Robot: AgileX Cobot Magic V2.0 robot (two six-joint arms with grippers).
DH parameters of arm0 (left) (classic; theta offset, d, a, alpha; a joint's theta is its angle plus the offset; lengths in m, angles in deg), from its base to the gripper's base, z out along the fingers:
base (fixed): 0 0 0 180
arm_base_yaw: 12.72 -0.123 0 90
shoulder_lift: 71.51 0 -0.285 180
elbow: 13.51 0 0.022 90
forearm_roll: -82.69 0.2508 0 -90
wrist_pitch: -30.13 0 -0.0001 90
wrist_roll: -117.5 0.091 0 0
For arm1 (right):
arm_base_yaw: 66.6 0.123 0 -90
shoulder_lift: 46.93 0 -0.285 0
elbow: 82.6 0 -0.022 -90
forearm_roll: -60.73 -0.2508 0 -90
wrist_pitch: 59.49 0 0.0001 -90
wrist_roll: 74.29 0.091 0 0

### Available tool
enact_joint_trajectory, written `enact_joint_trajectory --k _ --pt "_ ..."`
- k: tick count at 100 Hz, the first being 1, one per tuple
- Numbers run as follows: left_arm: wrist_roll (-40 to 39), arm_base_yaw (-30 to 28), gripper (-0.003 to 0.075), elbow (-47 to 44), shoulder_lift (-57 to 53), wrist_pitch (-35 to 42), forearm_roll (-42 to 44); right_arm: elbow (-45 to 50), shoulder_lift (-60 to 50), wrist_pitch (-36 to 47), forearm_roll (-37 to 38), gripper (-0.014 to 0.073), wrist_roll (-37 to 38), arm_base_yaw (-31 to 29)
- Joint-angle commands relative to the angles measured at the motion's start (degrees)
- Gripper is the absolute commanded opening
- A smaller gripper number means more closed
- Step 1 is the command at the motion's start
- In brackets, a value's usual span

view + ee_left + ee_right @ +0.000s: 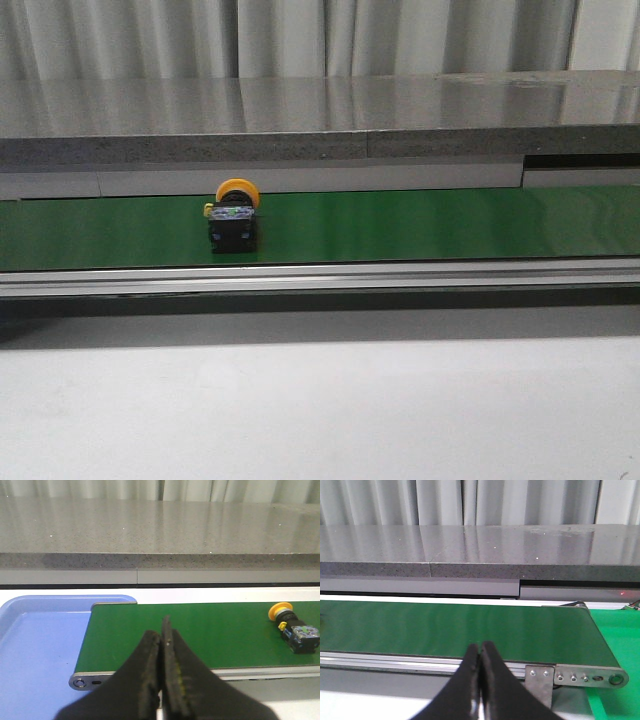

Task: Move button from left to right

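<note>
The button (234,214), with a yellow mushroom head and a dark blocky body with blue-green marks, lies on the green conveyor belt (420,225) left of the middle. It also shows in the left wrist view (294,625), well to the side of my left gripper (162,630), which is shut and empty over the belt's near edge. My right gripper (480,650) is shut and empty at the near edge of the belt's other end. Only a sliver of the button is in the right wrist view, at its left edge. Neither gripper shows in the front view.
A blue tray (35,645) sits at the belt's left end. A bright green surface (615,630) lies beyond the belt's right end, by the metal end bracket (585,675). A grey stone ledge (320,120) runs behind the belt, an aluminium rail (320,277) along its front.
</note>
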Motion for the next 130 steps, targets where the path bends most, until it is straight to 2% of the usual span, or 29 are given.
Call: enact_joint_trajectory --k 1,47,64,93,110,130 --pt "-0.27 0.50 -0.0021 1.57 0.35 4.41 -0.57 -1.02 -0.83 4.75 0.35 -0.0068 0.01 -0.28" --pt "-0.27 0.50 -0.0021 1.57 0.35 4.41 -0.57 -2.11 -0.83 4.02 0.04 -0.0068 0.01 -0.28" --pt "-0.27 0.50 -0.0021 1.57 0.35 4.41 -0.57 -7.31 -0.72 -4.95 -0.90 -0.0068 0.01 -0.28" --pt "-0.27 0.50 -0.0021 1.57 0.35 4.41 -0.57 -17.03 0.19 -12.66 -0.93 -0.0068 0.01 -0.28" --pt "-0.27 0.50 -0.0021 1.57 0.35 4.41 -0.57 -23.97 7.41 -21.14 -0.93 -0.0068 0.01 -0.28" --pt "-0.27 0.50 -0.0021 1.57 0.35 4.41 -0.57 -33.02 21.06 -30.32 -1.57 -0.0068 0.01 -0.28"
